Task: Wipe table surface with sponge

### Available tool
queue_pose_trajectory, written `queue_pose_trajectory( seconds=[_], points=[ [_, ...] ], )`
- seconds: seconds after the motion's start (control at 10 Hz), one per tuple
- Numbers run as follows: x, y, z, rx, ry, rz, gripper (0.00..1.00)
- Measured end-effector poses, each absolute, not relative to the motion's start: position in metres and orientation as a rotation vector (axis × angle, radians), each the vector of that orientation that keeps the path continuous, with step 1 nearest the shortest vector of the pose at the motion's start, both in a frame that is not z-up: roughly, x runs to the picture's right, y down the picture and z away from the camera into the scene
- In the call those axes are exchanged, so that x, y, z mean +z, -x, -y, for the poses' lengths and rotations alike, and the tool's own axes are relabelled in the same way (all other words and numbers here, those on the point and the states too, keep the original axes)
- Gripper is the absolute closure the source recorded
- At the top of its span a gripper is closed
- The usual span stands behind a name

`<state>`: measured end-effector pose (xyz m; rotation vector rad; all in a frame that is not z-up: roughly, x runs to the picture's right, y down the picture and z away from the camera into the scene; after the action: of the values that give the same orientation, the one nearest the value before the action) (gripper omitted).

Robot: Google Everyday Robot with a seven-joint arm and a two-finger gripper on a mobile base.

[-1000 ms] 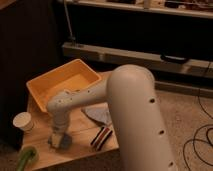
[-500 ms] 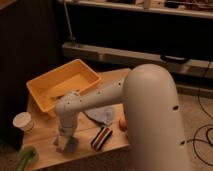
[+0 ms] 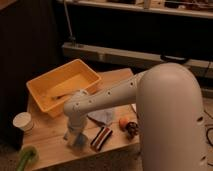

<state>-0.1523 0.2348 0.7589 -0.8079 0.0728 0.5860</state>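
Item 1. Table (image 3: 47, 135): light wooden top, set before a dark wall and a low shelf.

Item 2. Gripper (image 3: 75, 138): at the end of the white arm (image 3: 107, 97), which reaches in from the right. It points straight down over the front-left part of the table, just in front of the yellow bin. Whether it is parted or clamped cannot be told.

Item 3. Sponge (image 3: 80, 142): a pale block at the gripper's lower end, moving with it above the table top near the front edge. Its outline is unclear.

Item 4. Yellow bin (image 3: 37, 90): a rectangular plastic tub at the back left of the table, set at an angle.

Item 5. White cup (image 3: 23, 121): upright, near the table's left edge.

Item 6. Green object (image 3: 26, 159): at the front-left corner, kind uncertain.

Item 7. Dark striped object (image 3: 101, 138): lying flat just right of the gripper.

Item 8. Pale sheet (image 3: 103, 116): flat, behind the striped object.

Item 9. Orange object (image 3: 123, 122): small and round, on the right, beside a small dark object (image 3: 132, 130).
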Motion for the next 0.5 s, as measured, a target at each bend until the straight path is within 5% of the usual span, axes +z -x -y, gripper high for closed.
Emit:
queue_pose_trajectory(
  seconds=[0.5],
  points=[
    [0.789,0.126,-0.211,0.647,0.743,-0.102,0.94]
  ],
)
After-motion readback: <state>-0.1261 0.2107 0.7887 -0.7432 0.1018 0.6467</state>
